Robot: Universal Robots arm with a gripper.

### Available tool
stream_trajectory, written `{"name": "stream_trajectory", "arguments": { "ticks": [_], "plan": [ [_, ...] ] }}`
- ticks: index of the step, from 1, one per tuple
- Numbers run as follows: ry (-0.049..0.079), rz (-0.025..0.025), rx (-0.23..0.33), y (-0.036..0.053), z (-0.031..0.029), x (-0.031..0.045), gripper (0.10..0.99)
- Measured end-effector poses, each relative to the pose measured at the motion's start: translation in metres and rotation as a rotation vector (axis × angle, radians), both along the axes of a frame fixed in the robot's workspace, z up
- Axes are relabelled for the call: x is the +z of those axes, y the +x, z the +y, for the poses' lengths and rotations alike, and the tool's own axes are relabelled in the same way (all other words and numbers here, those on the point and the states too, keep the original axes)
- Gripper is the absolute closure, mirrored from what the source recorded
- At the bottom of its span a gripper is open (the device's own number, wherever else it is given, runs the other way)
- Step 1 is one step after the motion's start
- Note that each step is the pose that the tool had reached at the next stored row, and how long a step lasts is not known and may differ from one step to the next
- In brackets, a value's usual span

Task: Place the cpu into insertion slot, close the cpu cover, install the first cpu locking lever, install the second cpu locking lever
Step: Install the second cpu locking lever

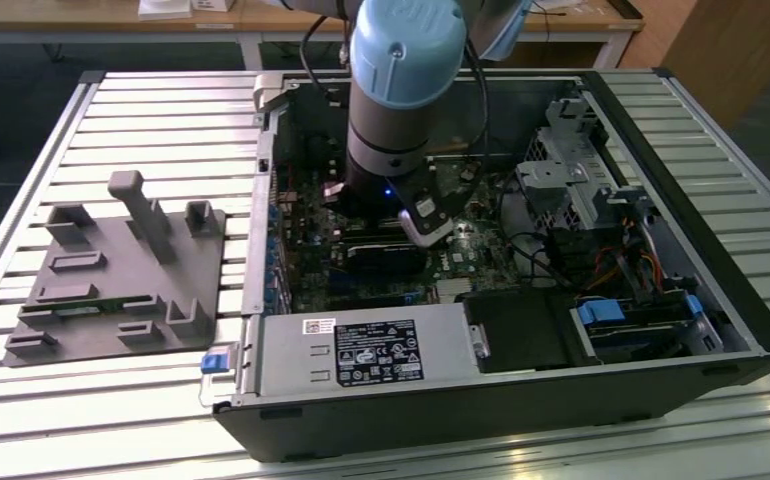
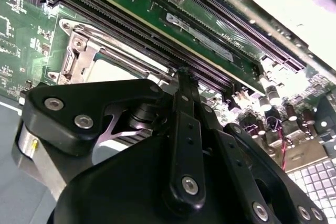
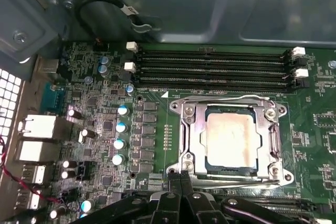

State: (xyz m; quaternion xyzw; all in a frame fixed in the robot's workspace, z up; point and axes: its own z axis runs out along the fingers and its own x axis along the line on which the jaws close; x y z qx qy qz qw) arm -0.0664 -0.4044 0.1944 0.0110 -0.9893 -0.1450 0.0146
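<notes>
While the arm (image 1: 405, 90) stands inside the open computer case (image 1: 492, 390), which rests on a ribbed metal surface (image 1: 105, 120) beside a grey moulded fixture tray (image 1: 118, 270), the work is concentrated at the socket on the green motherboard (image 3: 105, 129). Seen in the first wrist view, the cpu (image 3: 232, 140), a flat square chip with a pale, faintly stained silvery-beige lid, lies seated in the insertion slot (image 3: 231, 170); the slot's black edge shows just round the chip. Lying flat over it is the cpu cover (image 3: 191, 140), a stamped silver frame with a large square window through which the chip's top shows. A thin wire locking lever (image 3: 231, 183) runs along the frame's edge nearest the claw, and another wire rod (image 3: 220, 98) follows the edge beside the long black memory slots (image 3: 210, 66). The claw (image 3: 184, 179), built of matte black links with bright screw heads, has its slim fingertips drawn together, clenched, at the lever side of the frame; whether they press on the lever cannot be told. Judged from this position, the main risk is a slip: the wire lever is thin, smooth and springy, so a tip pushing off-centre could slide off it and strike the cover or the small upright capacitors (image 3: 121, 135) nearby. A lever that misses its hook would leave the cover unclamped and the chip loosely seated.
</notes>
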Motion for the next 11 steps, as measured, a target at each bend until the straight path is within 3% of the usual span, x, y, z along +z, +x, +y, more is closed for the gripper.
{"name": "stream_trajectory", "arguments": {
  "ticks": [11],
  "plan": [
    [0.045,0.0000,-0.001,-0.0029,0.0000,-0.0044,0.980]
  ]
}}
